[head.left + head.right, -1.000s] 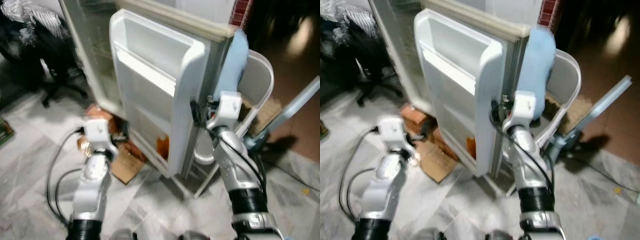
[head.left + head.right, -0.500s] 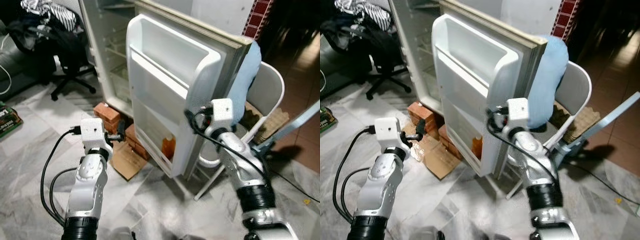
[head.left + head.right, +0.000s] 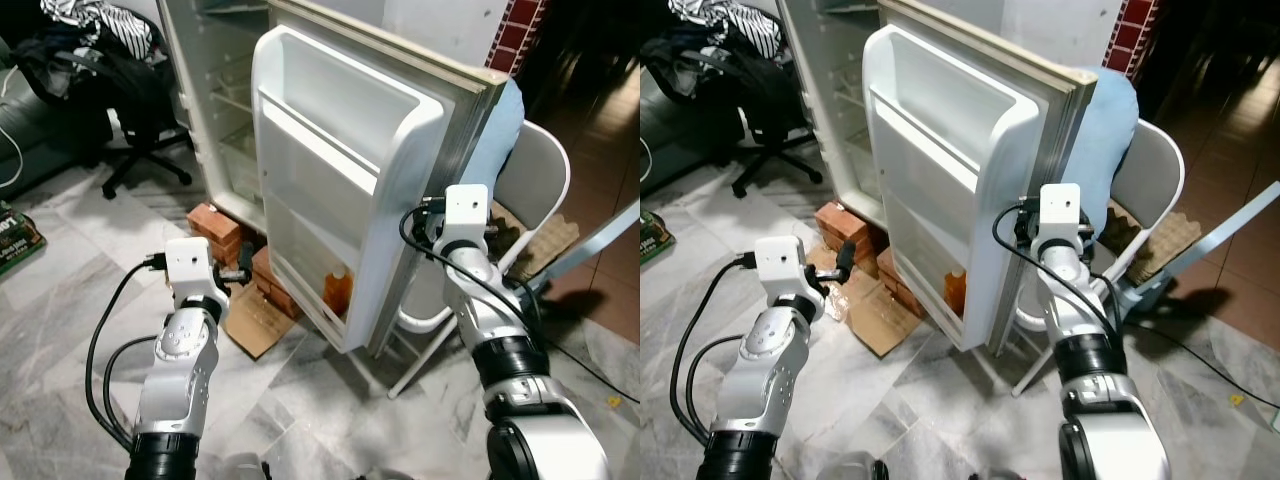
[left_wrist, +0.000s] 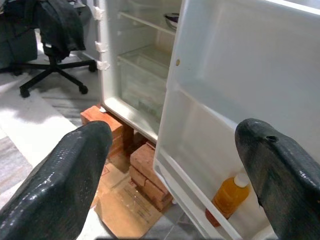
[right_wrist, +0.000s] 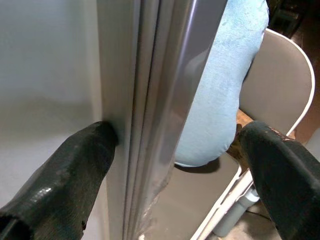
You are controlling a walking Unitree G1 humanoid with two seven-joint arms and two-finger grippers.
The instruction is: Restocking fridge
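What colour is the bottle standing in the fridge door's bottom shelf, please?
The bottle is orange with a white cap, clearest in the left wrist view.

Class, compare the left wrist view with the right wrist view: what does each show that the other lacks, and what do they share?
Left wrist view: the fridge's open interior, the bricks under it, an orange bottle low in the door shelf, and an office chair.

Right wrist view: the door's outer edge, the blue cushion and the white chair behind it.

Both: the fridge door, seen between open jaws.
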